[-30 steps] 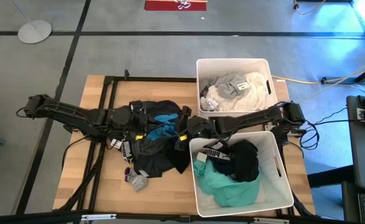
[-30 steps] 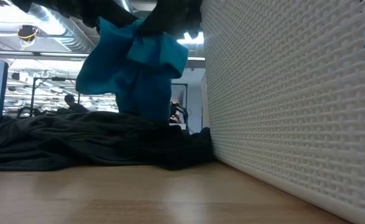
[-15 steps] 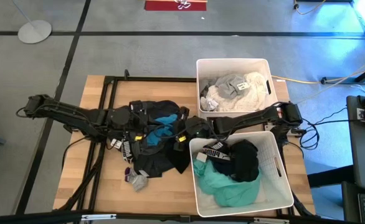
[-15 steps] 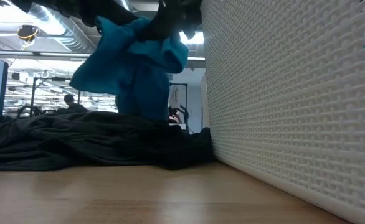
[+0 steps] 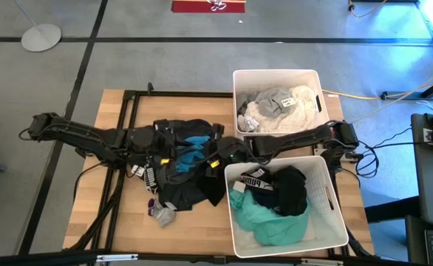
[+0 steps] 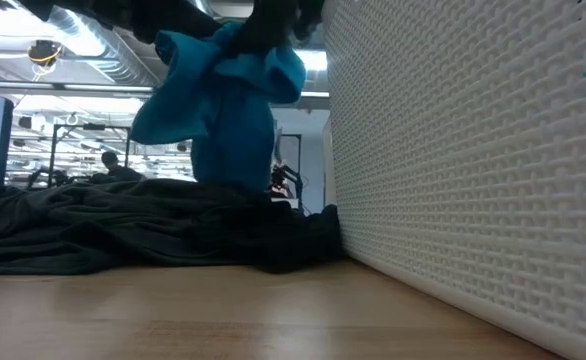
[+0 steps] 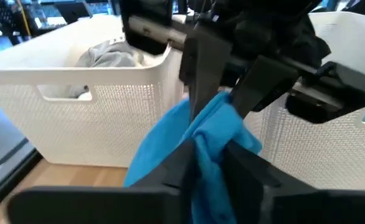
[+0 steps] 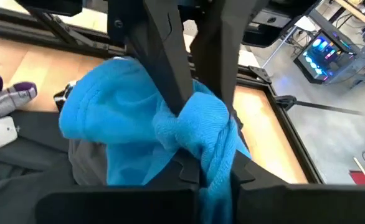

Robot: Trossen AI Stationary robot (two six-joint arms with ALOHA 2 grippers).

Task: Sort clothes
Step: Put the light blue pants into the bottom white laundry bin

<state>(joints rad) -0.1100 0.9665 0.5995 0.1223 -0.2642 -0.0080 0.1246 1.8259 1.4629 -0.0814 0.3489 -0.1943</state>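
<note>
- Where the high view only gives a blue patch between two dark arms, wrist views give the grip itself: blue garment (image 5: pixel 194 150) bunched and pinched from both sides above the dark clothes pile (image 5: pixel 183 177) on the counter (image 5: pixel 120 214).
- Right hand (image 8: pixel 210 171): clamped tight on the blue garment, cloth knotted between its fingers.
- Left hand (image 7: pixel 207 168): fingers a little apart, blue cloth lying between them; hard to tell whether gripped or only touching.
- From the low view: blue garment hanging down to the dark pile, beside the wall of the near bin (image 6: pixel 473 180); hands cut off at the upper edge.
- From above: far bin (image 5: pixel 277 103) with pale clothes, near bin with teal and black clothes, grey sock (image 5: pixel 161 214) on the counter.
- Fingertips hidden in cloth in the high view.
</note>
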